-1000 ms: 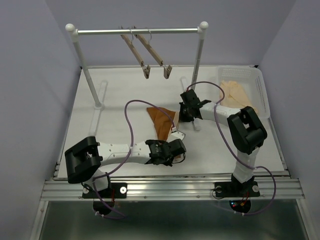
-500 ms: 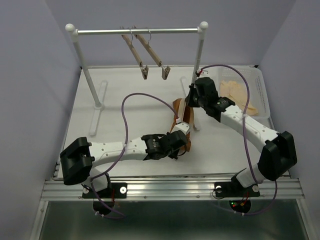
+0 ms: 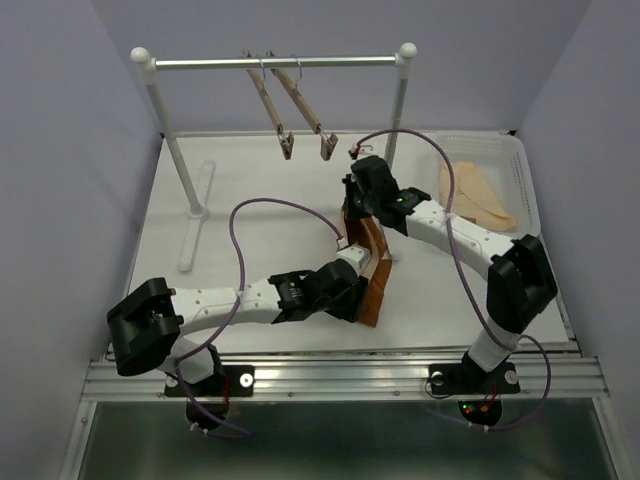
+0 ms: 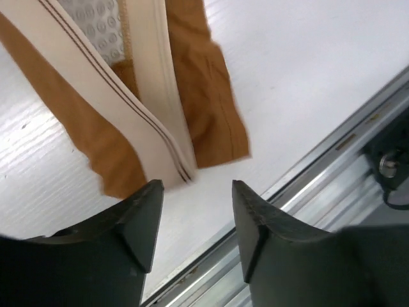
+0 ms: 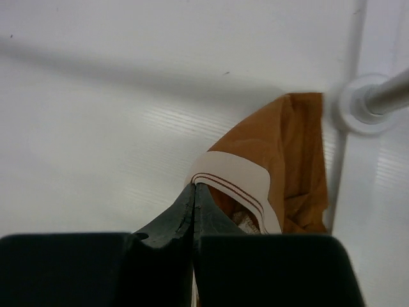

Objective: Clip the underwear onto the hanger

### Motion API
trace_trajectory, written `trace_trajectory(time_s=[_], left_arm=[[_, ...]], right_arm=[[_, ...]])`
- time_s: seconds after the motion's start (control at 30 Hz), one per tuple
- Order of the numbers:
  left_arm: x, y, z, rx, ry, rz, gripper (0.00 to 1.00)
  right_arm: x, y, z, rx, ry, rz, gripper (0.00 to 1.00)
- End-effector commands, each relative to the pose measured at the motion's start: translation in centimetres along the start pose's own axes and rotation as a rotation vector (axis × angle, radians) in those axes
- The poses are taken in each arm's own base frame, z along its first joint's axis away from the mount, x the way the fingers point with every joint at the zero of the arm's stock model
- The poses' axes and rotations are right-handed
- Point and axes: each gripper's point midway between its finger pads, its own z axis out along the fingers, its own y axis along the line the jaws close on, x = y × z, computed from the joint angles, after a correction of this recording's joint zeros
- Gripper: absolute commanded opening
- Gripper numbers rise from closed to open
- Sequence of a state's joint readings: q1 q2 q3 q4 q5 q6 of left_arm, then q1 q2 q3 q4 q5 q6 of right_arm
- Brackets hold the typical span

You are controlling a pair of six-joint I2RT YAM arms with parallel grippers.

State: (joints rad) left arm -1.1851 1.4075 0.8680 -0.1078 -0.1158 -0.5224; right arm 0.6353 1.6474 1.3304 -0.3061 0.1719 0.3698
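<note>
The rust-brown underwear [image 3: 373, 290] hangs in a long strip, its upper end lifted off the table. My right gripper [image 3: 357, 203] is shut on its pale striped waistband [image 5: 233, 176], fingertips [image 5: 194, 187] pressed together at the band's edge. My left gripper [image 3: 350, 298] is open beside the lower end of the cloth. In the left wrist view its jaws [image 4: 195, 185] stand apart with nothing between them, and the underwear [image 4: 204, 96] lies just past the tips. Two wooden hangers [image 3: 272, 108] [image 3: 305, 100] hang on the rail behind, clips at their lower ends.
The steel rail [image 3: 275, 63] on white posts spans the back; one post's foot [image 5: 365, 102] stands right beside the held cloth. A white basket [image 3: 525, 190] with cream garments [image 3: 478, 195] sits at the right. The table's metal front edge [image 4: 332, 160] is close to the left gripper.
The left gripper has opened and let go of the underwear. The right arm has carried the waistband up and to the left, and the cloth now hangs longer.
</note>
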Motion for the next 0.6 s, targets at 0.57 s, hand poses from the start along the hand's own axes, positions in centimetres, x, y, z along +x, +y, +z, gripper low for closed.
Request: trace_trajectory(time_s=[0.57], left_arm=[[-0.1,5.9,-7.1,-0.117,-0.186,-0.348,0.99]], right_arm=[[5.4,17.5,7.6,-0.366,0.162,0.131,0.11]])
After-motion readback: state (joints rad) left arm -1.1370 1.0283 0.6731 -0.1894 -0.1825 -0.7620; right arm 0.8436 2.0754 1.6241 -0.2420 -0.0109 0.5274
